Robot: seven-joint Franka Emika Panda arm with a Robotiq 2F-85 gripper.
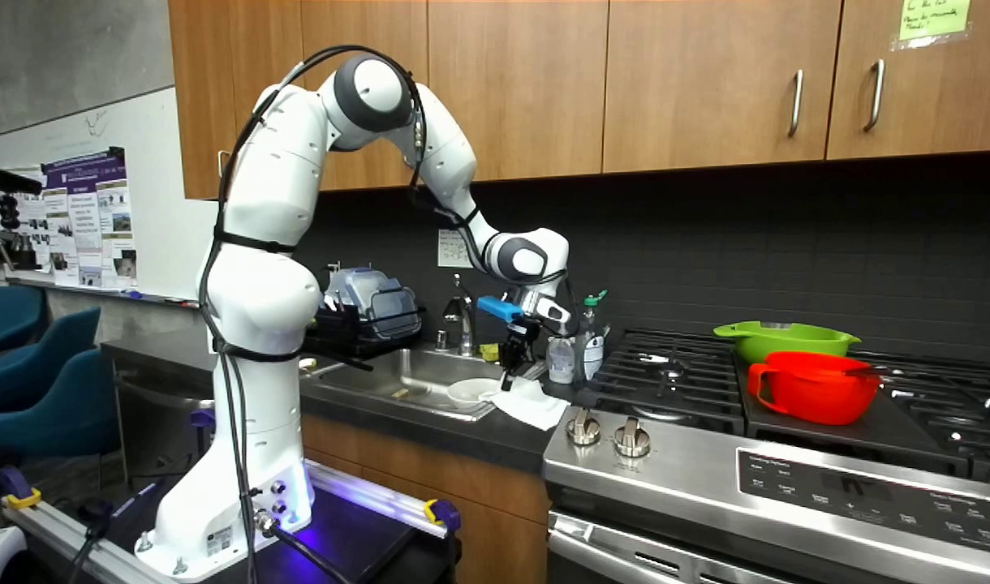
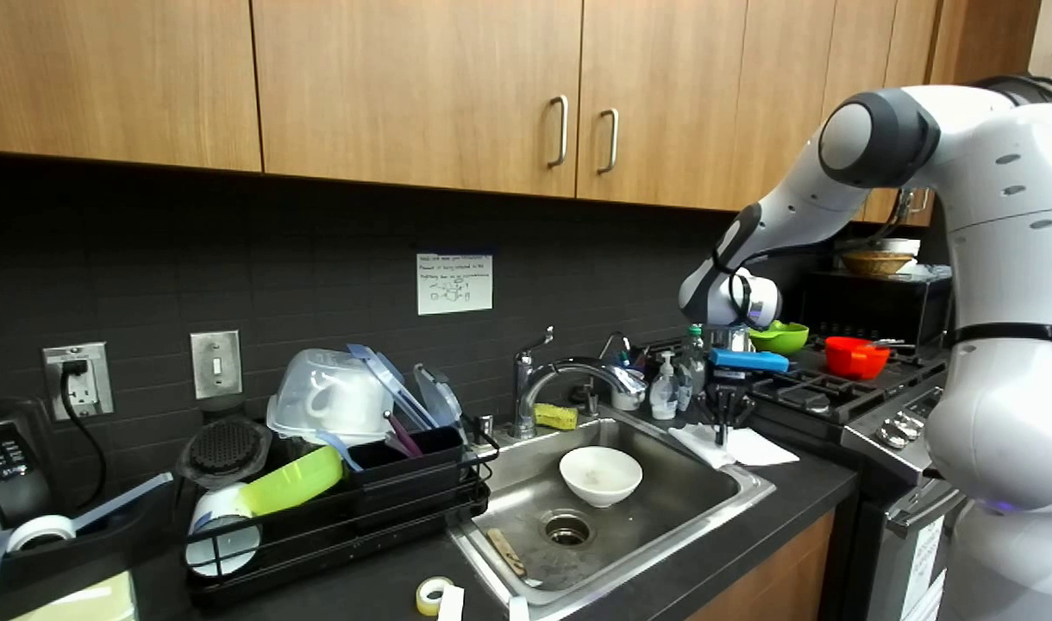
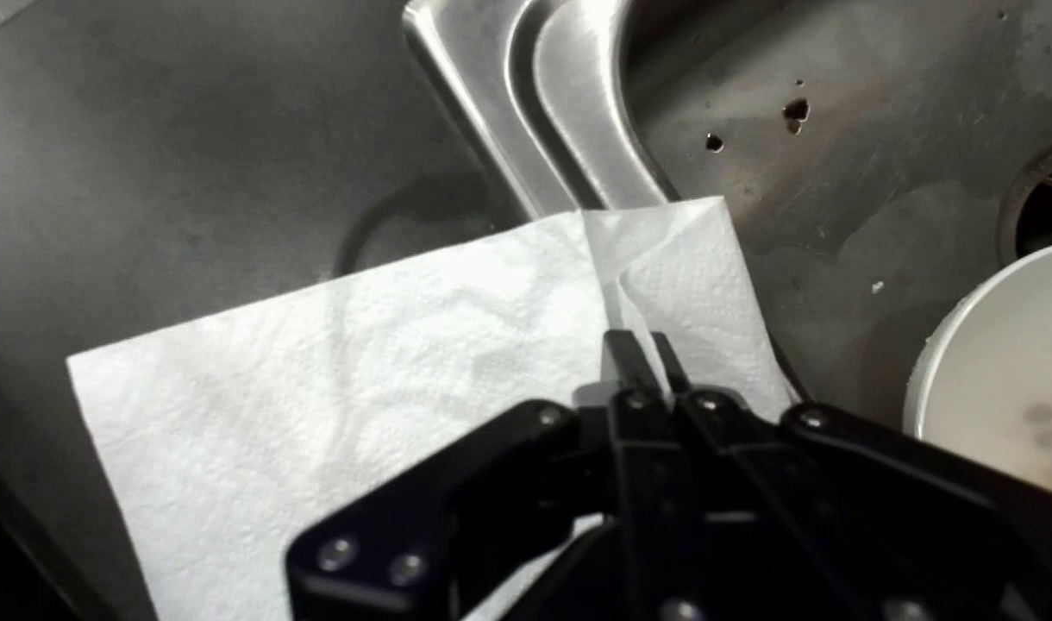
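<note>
My gripper (image 3: pixel 647 347) is shut on a white paper towel (image 3: pixel 319 414), with a raised fold of it pinched between the fingertips. In the wrist view the towel spreads flat to the left and covers part of the sink's metal rim (image 3: pixel 479 82). In both exterior views the gripper (image 1: pixel 508 381) (image 2: pixel 723 434) points down at the towel (image 1: pixel 535 404) (image 2: pixel 757 448) on the dark counter between sink and stove. A white bowl (image 3: pixel 996 371) is close to the left of the fingers, apart from them; it sits in the sink (image 2: pixel 601 476).
A faucet (image 2: pixel 569 366) and yellow sponge (image 2: pixel 556 417) are behind the sink. Soap bottles (image 1: pixel 561 359) stand close behind the gripper. The stove (image 1: pixel 665 381) holds a red bowl (image 1: pixel 819 397) and a green one (image 1: pixel 787 344). A loaded dish rack (image 2: pixel 336 526) stands beside the sink.
</note>
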